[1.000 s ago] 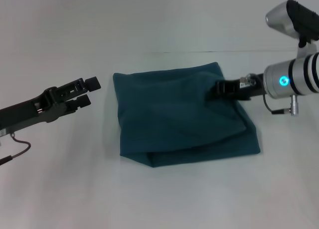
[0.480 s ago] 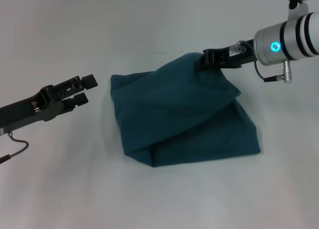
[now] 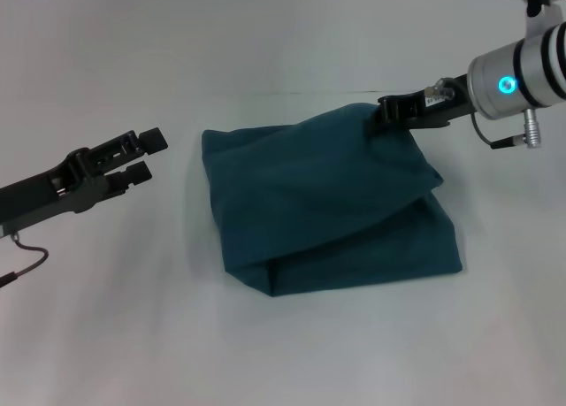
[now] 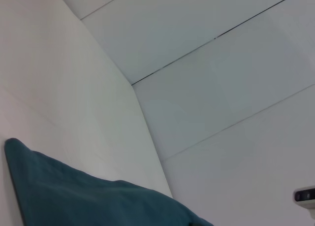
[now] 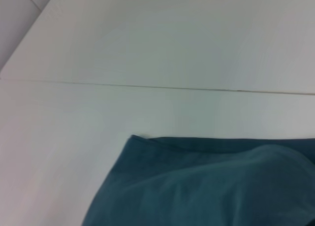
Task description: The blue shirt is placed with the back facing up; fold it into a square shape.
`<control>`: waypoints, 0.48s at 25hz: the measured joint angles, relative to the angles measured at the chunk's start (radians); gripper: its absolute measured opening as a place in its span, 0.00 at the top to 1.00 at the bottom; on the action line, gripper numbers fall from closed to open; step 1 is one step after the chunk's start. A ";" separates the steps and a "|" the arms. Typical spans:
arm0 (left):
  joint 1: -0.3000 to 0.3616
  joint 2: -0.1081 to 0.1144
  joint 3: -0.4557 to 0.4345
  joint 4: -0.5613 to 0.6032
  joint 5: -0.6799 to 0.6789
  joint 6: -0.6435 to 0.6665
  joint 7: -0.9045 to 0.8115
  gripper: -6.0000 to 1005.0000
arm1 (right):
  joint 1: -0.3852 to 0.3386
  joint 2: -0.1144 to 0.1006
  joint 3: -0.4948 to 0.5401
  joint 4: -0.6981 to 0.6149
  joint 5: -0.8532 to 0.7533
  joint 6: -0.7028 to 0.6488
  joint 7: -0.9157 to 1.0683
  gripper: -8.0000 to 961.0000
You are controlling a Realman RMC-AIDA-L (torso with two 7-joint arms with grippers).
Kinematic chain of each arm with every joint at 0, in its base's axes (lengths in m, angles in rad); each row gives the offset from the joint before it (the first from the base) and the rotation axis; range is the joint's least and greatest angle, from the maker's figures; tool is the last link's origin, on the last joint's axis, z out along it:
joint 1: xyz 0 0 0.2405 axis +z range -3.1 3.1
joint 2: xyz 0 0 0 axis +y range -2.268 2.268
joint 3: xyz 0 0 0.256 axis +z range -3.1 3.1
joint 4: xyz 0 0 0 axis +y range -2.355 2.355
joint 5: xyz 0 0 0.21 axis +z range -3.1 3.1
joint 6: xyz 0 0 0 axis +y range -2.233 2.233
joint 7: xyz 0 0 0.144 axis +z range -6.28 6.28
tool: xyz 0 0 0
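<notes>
The blue shirt (image 3: 323, 203) lies folded into a rough rectangle on the white table, plain teal side up. Its far right corner is raised off the lower layers, and my right gripper (image 3: 382, 119) is shut on that corner. The top layer slopes down from there toward the near left. My left gripper (image 3: 147, 155) hovers open left of the shirt's far left corner, apart from the cloth, with nothing between its fingers. In the left wrist view the blue shirt (image 4: 93, 201) is a teal ridge. The right wrist view has the shirt (image 5: 197, 186) close below the camera.
The white table (image 3: 283, 344) runs around the shirt on all sides. A thin seam (image 3: 265, 94) crosses the surface behind the shirt. A loose cable (image 3: 22, 256) hangs under my left arm at the near left.
My right gripper first lifted the shirt's far right corner up and inward, then carried it back to the right and slightly lower. My left gripper drew back a little to the left.
</notes>
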 joint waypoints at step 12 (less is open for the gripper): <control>-0.004 -0.003 0.000 -0.006 0.000 -0.013 0.000 0.06 | -0.049 -0.021 0.008 -0.026 -0.005 -0.038 0.014 0.95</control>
